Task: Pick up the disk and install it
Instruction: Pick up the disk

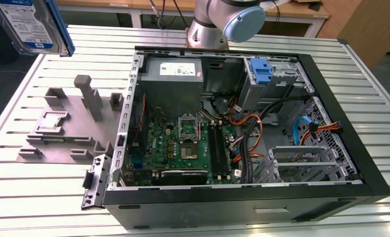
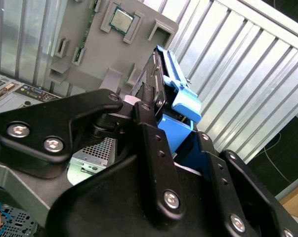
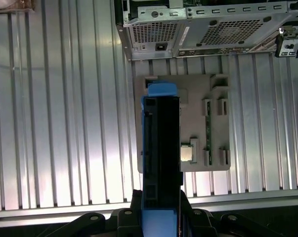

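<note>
Gripper (image 2: 174,136) clamped on the disk (image 2: 161,84), black fingers (image 2: 148,128) pressing it from either side, blue carrier (image 2: 182,98) jutting past the tips. In the first wrist view the disk (image 3: 161,148) hangs edge-on in the air above the grey fixture tray (image 3: 208,123), which carries a processor chip (image 3: 187,153) and sits on the slatted metal table (image 3: 64,123). In the exterior view the disk (image 1: 31,24) sits high, label showing, well apart from the open computer case (image 1: 353,163) towards the exterior view's left

Bright even light, pale glare on the slatted table (image 3: 60,168), soft faint shadows
</note>
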You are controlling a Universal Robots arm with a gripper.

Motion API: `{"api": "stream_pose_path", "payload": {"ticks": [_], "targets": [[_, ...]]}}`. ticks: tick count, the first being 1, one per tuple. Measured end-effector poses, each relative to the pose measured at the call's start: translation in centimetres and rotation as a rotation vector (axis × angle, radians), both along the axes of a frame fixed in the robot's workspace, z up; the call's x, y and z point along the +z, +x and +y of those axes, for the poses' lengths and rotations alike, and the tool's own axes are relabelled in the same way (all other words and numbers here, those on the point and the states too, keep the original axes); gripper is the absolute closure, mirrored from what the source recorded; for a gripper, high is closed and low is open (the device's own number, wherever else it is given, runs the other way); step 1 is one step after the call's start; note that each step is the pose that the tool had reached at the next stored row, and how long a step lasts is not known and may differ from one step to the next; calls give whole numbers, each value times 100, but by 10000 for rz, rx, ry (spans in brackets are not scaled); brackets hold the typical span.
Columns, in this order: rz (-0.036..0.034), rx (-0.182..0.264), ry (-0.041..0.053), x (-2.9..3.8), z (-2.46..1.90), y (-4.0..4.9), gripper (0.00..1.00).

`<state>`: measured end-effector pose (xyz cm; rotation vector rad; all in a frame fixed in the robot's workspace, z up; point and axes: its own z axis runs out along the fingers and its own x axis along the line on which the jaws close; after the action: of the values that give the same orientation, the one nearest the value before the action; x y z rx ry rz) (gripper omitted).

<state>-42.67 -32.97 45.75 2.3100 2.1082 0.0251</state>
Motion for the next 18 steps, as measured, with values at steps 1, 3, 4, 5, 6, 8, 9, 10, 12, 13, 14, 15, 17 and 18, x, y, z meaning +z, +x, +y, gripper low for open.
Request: {"api": "stream_pose_path", "payload": {"ticks": [1,3,4,5,6,8,9,10,12,13,14,15,17,18], "targets": [[0,0,0,0,0,0,63],[2,0,-1,3,0,0,63],[1,0,-1,8,-1,-2,63],[-5,2,0,15,-1,-5,63],[-6,2,0,22,-1,-5,63],[-6,0,0,34,0,-6,63],[-7,0,0,40,0,-6,63],[-7,0,-1,45,0,-6,63],[-6,0,-2,60,0,-5,63],[-8,0,-1,68,0,-6,63],[-8,0,-2,78,0,-6,63],[-8,0,-2,89,0,-6,63],[-8,0,-2,111,0,-6,63],[-9,0,-2,122,0,-6,63]]}}
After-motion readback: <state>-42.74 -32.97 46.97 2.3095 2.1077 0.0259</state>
